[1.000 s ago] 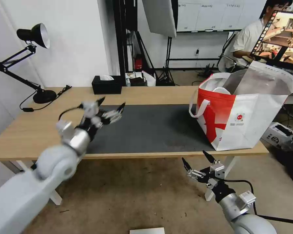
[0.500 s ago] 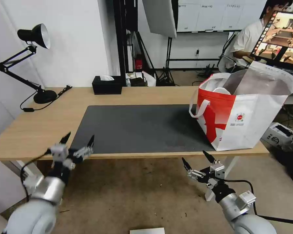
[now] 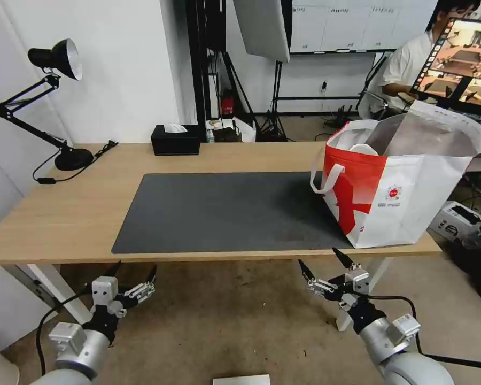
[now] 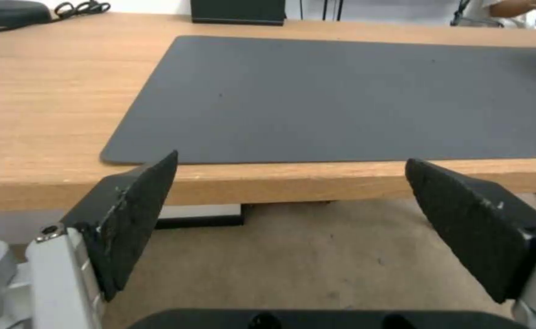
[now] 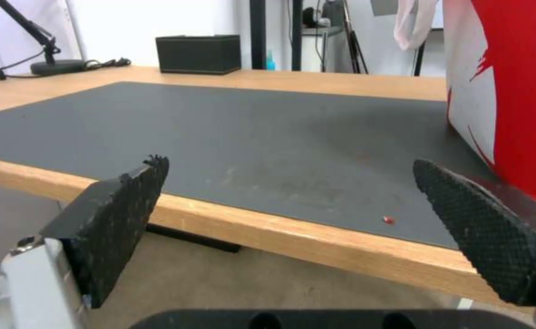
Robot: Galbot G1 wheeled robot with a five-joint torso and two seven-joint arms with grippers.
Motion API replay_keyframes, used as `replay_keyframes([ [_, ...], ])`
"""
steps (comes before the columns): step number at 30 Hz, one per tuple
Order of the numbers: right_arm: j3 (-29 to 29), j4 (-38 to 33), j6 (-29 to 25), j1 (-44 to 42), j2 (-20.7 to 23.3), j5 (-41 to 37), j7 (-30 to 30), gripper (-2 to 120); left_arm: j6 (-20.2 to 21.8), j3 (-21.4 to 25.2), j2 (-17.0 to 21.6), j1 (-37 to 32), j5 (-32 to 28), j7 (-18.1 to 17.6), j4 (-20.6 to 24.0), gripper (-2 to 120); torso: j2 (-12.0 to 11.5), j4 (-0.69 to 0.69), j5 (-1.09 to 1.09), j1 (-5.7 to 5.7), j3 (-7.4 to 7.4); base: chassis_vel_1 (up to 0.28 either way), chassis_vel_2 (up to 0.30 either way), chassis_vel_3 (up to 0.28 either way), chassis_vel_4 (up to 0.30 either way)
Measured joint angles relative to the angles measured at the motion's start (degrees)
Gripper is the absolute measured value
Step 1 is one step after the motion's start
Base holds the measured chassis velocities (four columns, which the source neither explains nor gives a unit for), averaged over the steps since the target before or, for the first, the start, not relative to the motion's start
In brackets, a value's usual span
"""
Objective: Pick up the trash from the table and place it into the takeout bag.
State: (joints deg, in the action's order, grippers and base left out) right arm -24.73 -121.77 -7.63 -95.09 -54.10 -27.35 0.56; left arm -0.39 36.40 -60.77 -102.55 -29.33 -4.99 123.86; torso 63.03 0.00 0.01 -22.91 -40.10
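The takeout bag (image 3: 411, 198), white with a red panel, stands open on the right end of the table (image 3: 64, 214), partly on the dark grey mat (image 3: 224, 214). A white curved rim (image 3: 364, 148) shows inside its mouth; the rest of the trash is hidden. In the right wrist view the bag (image 5: 512, 91) rises close by, and a tiny red crumb (image 5: 389, 220) lies on the mat (image 5: 219, 128). My left gripper (image 3: 136, 266) hangs open and holds nothing, in front of the table's front edge near the mat's left corner (image 4: 134, 151). My right gripper (image 3: 318, 256) is open too, just in front of the edge near the bag.
A black desk lamp (image 3: 53, 59) and its cable occupy the back left of the table. A black tissue box (image 3: 175, 140) sits at the back edge. White table legs (image 3: 59, 291) stand beneath. A white box (image 3: 457, 216) lies on the floor at right.
My left arm has drawn back from over the mat's left end and come down in front of the table's front edge, still open. The right arm has not moved.
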Motion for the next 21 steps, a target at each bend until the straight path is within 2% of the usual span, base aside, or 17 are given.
replay_keyframes([
  [21,0.0,0.0,0.0,0.0,0.0,0.0,0.0,100,-0.2,-0.4,-0.3,0.6,0.5,-0.1,-0.1,100,0.0,0.0,-0.01,0.0,0.0,0.0,0.0,0.0,0.0],
])
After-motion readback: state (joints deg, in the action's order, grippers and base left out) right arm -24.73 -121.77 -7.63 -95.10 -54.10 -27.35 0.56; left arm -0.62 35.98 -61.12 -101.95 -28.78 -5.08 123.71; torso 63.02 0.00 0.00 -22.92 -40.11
